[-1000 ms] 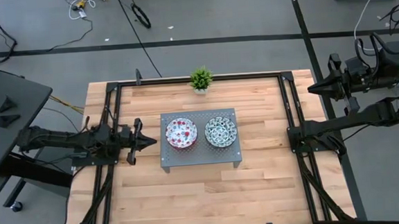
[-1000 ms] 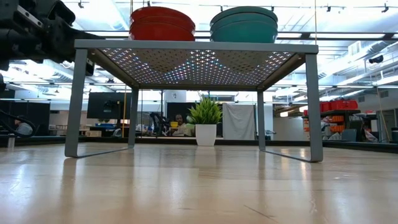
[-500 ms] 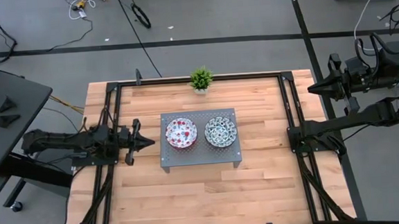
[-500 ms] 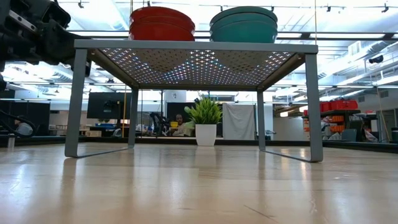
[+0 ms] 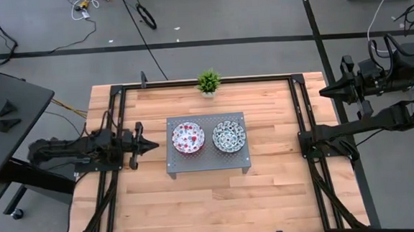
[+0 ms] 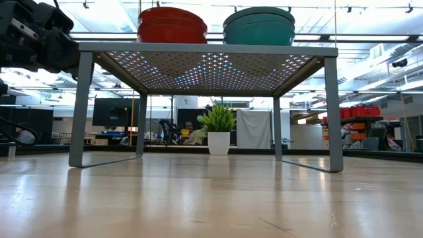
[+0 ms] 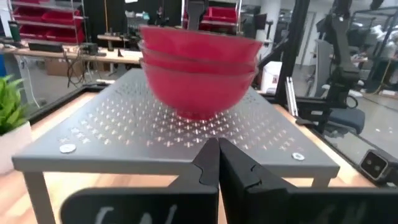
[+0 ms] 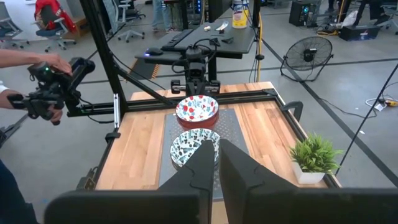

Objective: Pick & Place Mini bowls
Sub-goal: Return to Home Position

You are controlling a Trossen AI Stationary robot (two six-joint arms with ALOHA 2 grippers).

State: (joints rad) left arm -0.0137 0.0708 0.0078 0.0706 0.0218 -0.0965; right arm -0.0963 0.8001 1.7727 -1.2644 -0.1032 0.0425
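The left end effector point(image 5: 151, 144), fingers pressed together and empty, hangs beside a grey perforated shelf point(image 5: 174, 167) on the wooden counter point(image 5: 198, 210). Just ahead of its tips sits the red-spotted bowl stack point(image 5: 188, 137), with the blue-green bowl stack point(image 5: 228, 136) beyond it — both on the shelf. The right end effector point(image 5: 328, 91), also pressed together, waits well away from the bowls.

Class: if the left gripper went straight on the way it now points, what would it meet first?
The left gripper would most likely meet the near edge of the grey shelf. It sits roughly level with the shelf top, so it might skim over and strike the red bowl stack instead.
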